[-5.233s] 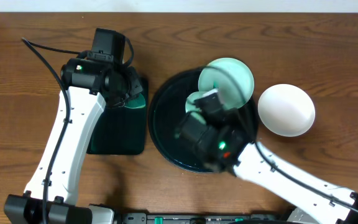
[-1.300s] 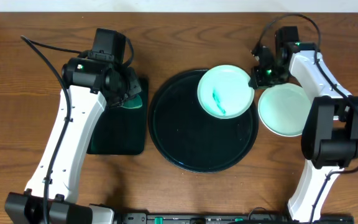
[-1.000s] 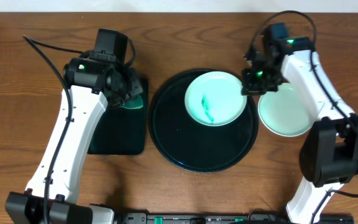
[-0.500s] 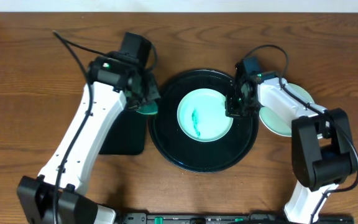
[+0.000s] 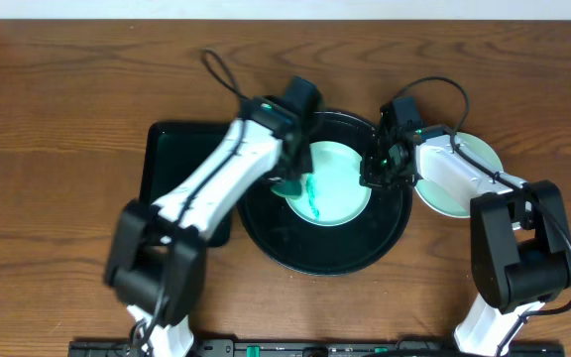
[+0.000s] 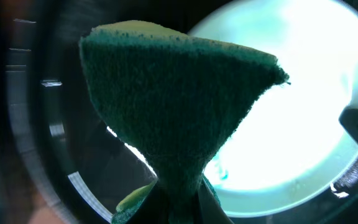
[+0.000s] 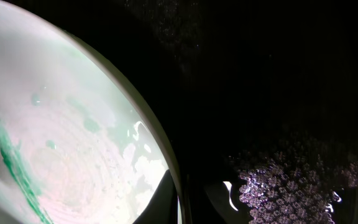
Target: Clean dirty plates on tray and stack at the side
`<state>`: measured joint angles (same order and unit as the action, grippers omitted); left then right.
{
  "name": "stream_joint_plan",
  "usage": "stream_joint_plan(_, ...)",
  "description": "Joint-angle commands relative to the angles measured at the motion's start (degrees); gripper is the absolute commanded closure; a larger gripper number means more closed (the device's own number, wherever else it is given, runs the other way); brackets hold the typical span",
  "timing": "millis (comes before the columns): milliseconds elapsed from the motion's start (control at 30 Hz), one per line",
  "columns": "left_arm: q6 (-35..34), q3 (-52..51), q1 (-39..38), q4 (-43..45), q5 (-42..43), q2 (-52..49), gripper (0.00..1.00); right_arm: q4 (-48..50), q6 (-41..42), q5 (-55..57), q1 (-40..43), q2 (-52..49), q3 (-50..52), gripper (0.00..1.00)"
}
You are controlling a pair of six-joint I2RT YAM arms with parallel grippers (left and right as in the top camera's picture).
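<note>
Part done: 1 mint plate (image 5: 442, 203) stacked at side; smeared plate (image 5: 335, 193) on tray (image 5: 325, 256) uncleaned, right gripper (image 5: 377, 171) pinching its rim, left gripper (image 5: 290, 183) clamping sponge (image 6: 179, 106) over it.

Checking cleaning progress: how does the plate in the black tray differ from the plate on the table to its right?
The tray plate has a teal smear; the table plate looks clean where visible. The right end effector pinches the tray plate's rim and the left one holds the sponge over that plate; nothing grips the table plate. Both are round and pale mint-green.
</note>
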<state>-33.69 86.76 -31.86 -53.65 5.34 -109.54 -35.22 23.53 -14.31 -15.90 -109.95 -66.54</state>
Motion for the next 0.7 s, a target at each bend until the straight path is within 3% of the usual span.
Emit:
stream_joint_plan(0,-2.2,-0.3,-2.1,1.4,0.2,-4.6,0.93,1.1,1.7,1.8,-0.7,-3.2,1.9,0.99)
stream_joint_plan(200,-7.1,-0.3,-2.9,2.1,0.5,-12.9,0.93,1.0,1.2,1.8,-0.7,-3.2,1.9,0.99)
stream_joint_plan(300,-6.4,-0.3,-2.9,3.2,6.2,-14.9,0.93,1.0,1.3,1.6,-0.7,-3.2,1.9,0.99)
stream_joint_plan(400,6.9,-0.3,-3.2,9.4,21.7,-15.1,0.93,1.2,1.2,1.6,-0.7,-3.2,1.9,0.99)
stream_joint_plan(467,11.9,-0.3,-3.3,11.9,28.9,-15.1,0.93,1.2,1.2,1.6,-0.7,-3.2,1.9,0.99)
stream_joint_plan(600,11.3,-0.3,-3.0,14.4,28.2,-15.1,0.93,1.2,1.3,1.6,-0.7,-3.2,1.9,0.99)
stream_joint_plan(667,6.1,-0.3,-2.4,14.0,20.8,-15.1,0.93,1.2,1.2,1.6,-0.7,-3.2,1.9,0.99)
